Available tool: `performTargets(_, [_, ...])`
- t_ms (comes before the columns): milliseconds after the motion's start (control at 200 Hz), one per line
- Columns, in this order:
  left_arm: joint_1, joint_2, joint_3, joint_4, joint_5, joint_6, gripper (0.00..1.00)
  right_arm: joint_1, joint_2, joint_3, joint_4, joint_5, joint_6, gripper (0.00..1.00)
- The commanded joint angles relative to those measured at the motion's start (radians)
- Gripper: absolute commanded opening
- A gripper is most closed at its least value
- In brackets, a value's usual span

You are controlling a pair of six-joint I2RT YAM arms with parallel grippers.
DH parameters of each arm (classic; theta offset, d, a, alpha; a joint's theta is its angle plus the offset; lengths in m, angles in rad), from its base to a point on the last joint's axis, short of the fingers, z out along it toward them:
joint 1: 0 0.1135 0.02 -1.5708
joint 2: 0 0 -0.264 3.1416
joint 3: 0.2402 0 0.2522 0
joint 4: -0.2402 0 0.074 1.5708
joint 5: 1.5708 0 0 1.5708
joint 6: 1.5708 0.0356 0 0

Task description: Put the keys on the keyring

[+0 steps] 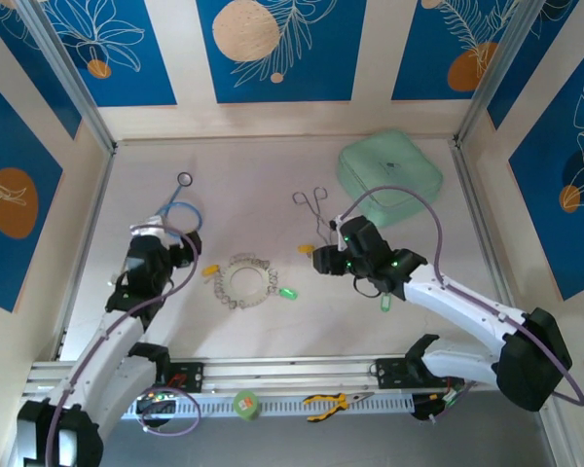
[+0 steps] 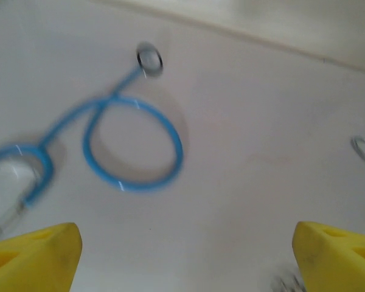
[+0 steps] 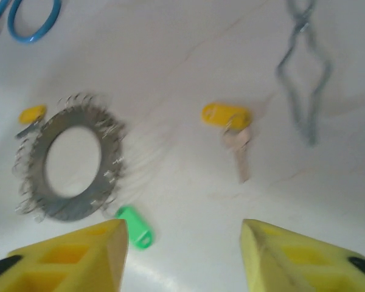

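**Keyring (image 1: 245,281) laid flat**

It is seen at the middle of the worktop (image 1: 273,175), toward the near edge. A yellow key (image 1: 211,269) and a green key (image 1: 289,293) are laid just beside its rim, a second yellow key (image 1: 306,249) near. Left fingers (image 2: 36,255) and right fingers (image 3: 292,255) are held apart, empty.

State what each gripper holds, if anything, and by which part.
Nothing is held. The left gripper and the right gripper are both open and empty; the keys lie loose by the ring.
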Motion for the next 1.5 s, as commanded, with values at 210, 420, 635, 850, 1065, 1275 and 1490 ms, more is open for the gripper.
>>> performTargets(210, [-0.276,-0.132,-0.078,-0.358,-0.127,-0.46,0.8,0.236,0.371,0.256,-0.083,-0.164,0.025,0.42])
performTargets(420, [-0.276,-0.206,-0.092,-0.468,-0.204,-0.588,0.72,0.308,0.643,0.476,-0.133,-0.228,-0.027,0.42])
performTargets(635, [-0.276,-0.269,-0.097,-0.51,-0.202,-0.601,0.72,0.322,0.797,0.593,-0.18,-0.243,0.007,0.35])
performTargets(850, [-0.276,-0.284,-0.099,-0.52,-0.197,-0.595,0.72,0.334,0.85,0.628,-0.193,-0.267,0.021,0.35])
performTargets(1065, [-0.276,-0.287,-0.092,-0.527,-0.203,-0.595,0.72,0.34,0.877,0.646,-0.199,-0.279,0.009,0.31])
performTargets(1275, [-0.276,-0.305,-0.088,-0.546,-0.213,-0.599,0.72,0.344,0.905,0.678,-0.204,-0.29,0.001,0.24])
performTargets(1490, [-0.275,-0.317,-0.077,-0.584,-0.237,-0.61,0.72,0.344,0.924,0.698,-0.203,-0.291,-0.007,0.22])
